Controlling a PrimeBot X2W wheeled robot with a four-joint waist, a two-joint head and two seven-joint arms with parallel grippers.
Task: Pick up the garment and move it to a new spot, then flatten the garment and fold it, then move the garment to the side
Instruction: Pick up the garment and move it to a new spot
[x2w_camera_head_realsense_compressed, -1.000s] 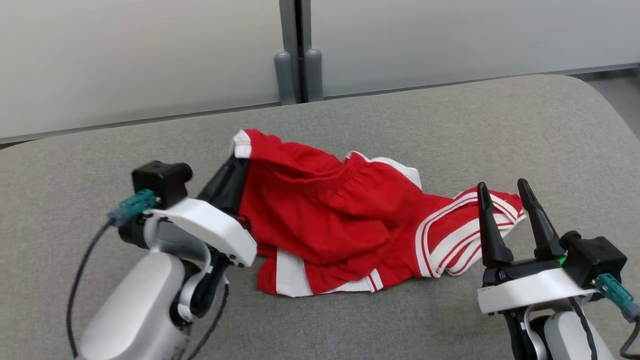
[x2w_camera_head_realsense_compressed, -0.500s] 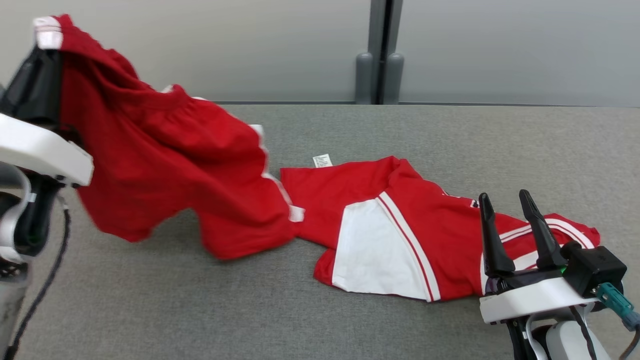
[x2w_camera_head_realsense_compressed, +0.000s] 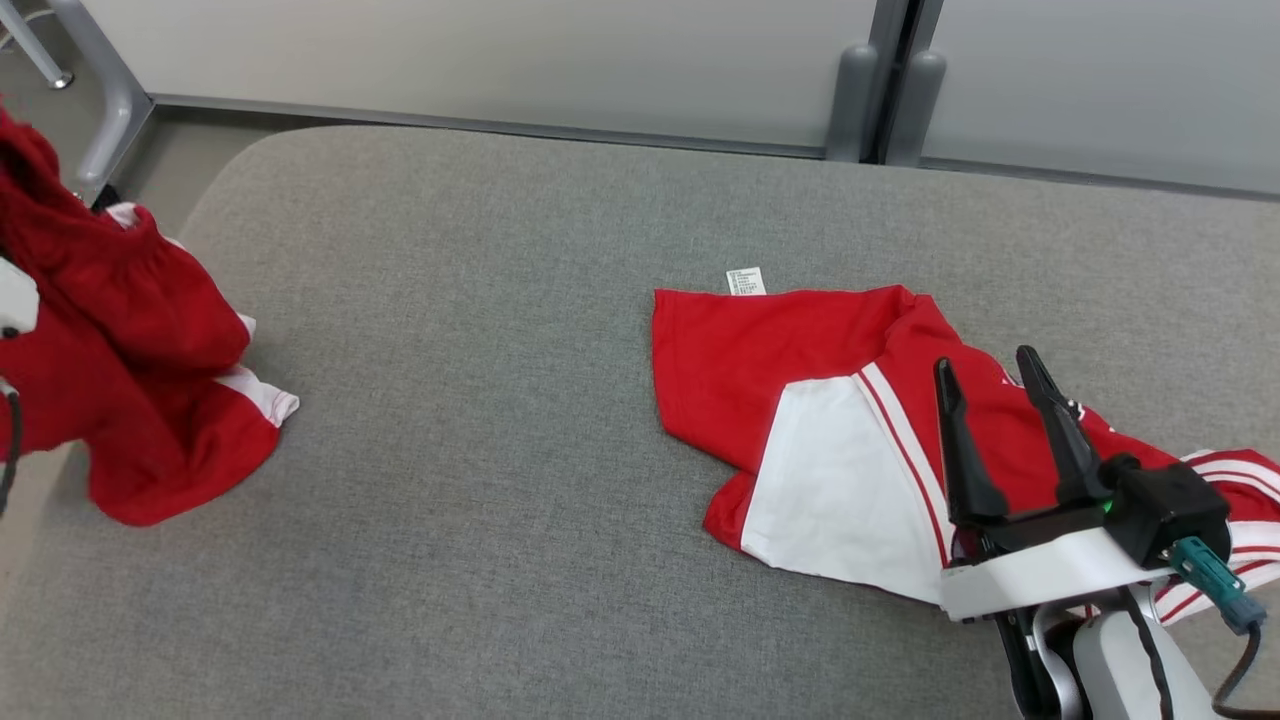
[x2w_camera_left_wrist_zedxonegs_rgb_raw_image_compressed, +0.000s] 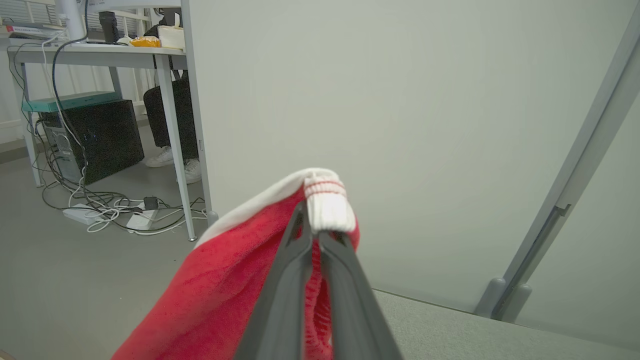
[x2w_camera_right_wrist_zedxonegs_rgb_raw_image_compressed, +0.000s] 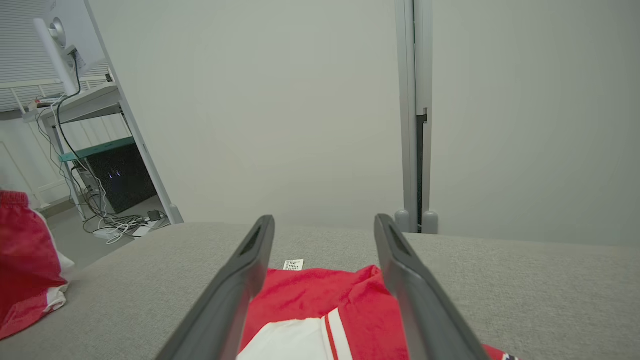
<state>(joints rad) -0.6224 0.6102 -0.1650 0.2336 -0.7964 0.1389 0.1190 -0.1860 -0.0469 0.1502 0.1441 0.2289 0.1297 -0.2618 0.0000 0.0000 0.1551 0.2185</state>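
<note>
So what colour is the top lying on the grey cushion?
The top is red with white panels; the head view shows it best.

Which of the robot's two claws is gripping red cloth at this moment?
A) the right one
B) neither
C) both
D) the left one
D: in the left wrist view the left gripper is shut on the white-trimmed edge of the red garment, while the right gripper stands open above the red and white shirt, which lies on the grey cushion.
</note>
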